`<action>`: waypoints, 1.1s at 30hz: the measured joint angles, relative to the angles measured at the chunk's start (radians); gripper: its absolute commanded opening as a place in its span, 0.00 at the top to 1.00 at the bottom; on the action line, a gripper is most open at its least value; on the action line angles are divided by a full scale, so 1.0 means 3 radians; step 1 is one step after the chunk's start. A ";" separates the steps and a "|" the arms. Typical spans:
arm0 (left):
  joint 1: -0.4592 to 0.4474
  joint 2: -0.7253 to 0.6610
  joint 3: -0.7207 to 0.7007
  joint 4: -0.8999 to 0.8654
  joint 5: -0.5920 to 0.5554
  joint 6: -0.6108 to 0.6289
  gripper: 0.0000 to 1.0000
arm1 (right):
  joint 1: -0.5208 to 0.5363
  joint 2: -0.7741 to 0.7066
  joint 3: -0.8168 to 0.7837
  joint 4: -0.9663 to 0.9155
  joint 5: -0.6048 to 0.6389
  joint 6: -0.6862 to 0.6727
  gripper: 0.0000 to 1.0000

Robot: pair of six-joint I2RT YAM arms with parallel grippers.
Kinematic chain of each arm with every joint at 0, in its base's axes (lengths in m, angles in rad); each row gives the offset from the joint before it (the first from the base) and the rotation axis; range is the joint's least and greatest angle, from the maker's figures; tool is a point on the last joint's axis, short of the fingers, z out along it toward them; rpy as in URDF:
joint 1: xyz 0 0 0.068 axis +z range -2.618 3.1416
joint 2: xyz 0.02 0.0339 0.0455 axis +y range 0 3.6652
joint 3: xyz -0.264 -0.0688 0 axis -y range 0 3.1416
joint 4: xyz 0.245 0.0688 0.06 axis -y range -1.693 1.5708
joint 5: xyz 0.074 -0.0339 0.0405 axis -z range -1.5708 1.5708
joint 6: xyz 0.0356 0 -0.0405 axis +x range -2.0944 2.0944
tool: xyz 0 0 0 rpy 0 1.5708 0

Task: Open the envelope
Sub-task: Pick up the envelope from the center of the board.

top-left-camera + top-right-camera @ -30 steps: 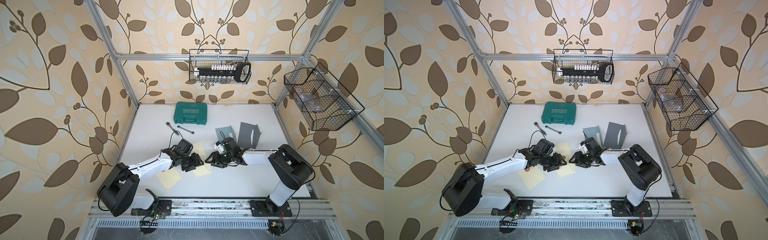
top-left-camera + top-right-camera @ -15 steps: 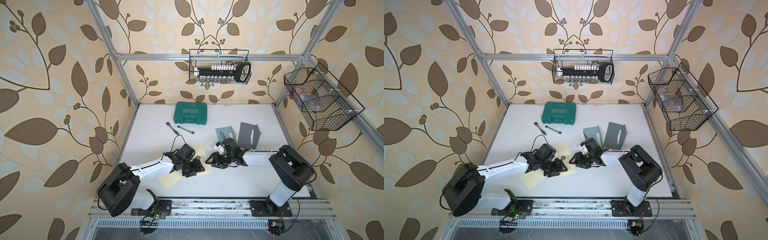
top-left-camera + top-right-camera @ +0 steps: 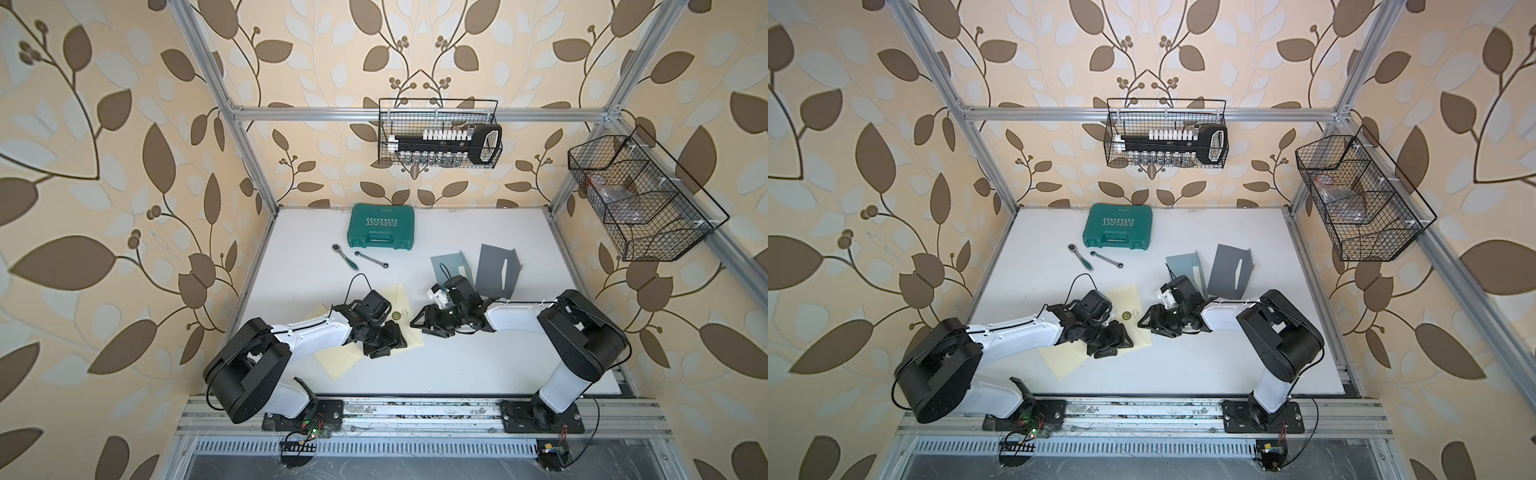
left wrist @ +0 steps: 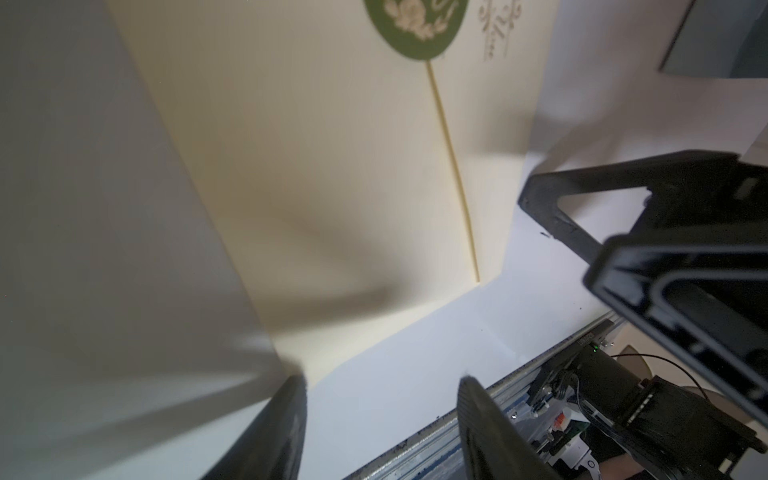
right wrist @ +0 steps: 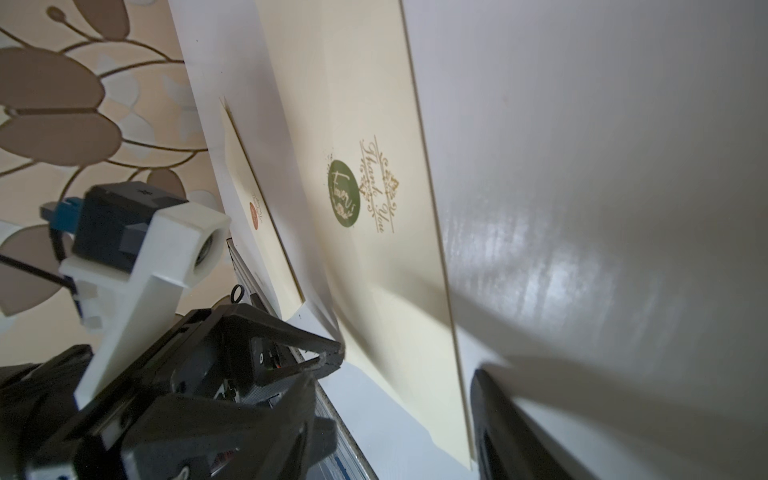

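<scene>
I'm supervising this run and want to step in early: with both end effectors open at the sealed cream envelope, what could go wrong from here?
1. The green seal holds the flap of the envelope shut; a pull may tear the paper or drag it whole.
2. A second envelope lies next to it, by the left end effector; that one could get pinched instead.
3. The right end effector sits close to the left; the two might collide.

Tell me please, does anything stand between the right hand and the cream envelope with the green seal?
Nothing visible does. The right hand, open, sits right at the envelope's edge, with the paper reaching between its fingers. The left hand is at the envelope's near edge, not in the way.
</scene>
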 measured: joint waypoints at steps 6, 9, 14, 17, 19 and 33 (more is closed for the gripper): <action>0.0000 0.0000 -0.0036 0.0039 -0.0004 0.0004 0.41 | 0.0001 0.0038 0.0008 0.0053 -0.0042 0.0001 0.40; 0.0000 0.0000 -0.0037 0.0042 -0.0005 0.0005 0.41 | 0.0001 0.0070 0.0009 0.0118 -0.0081 0.0005 0.40; 0.0000 0.0017 -0.0036 0.0052 0.0001 0.0019 0.41 | 0.0001 0.0113 0.0009 0.0207 -0.0136 0.0017 0.42; 0.0000 0.0031 -0.0028 0.0064 0.0010 0.0037 0.41 | 0.0001 0.0128 0.0009 0.0231 -0.0150 0.0018 0.44; 0.0000 0.0031 -0.0028 0.0067 0.0010 0.0043 0.41 | 0.0001 0.0145 0.0009 0.0258 -0.0165 0.0029 0.45; 0.0000 0.0047 -0.0015 0.0086 0.0009 0.0052 0.40 | 0.0003 0.0309 0.0004 0.0476 -0.0310 0.0159 0.67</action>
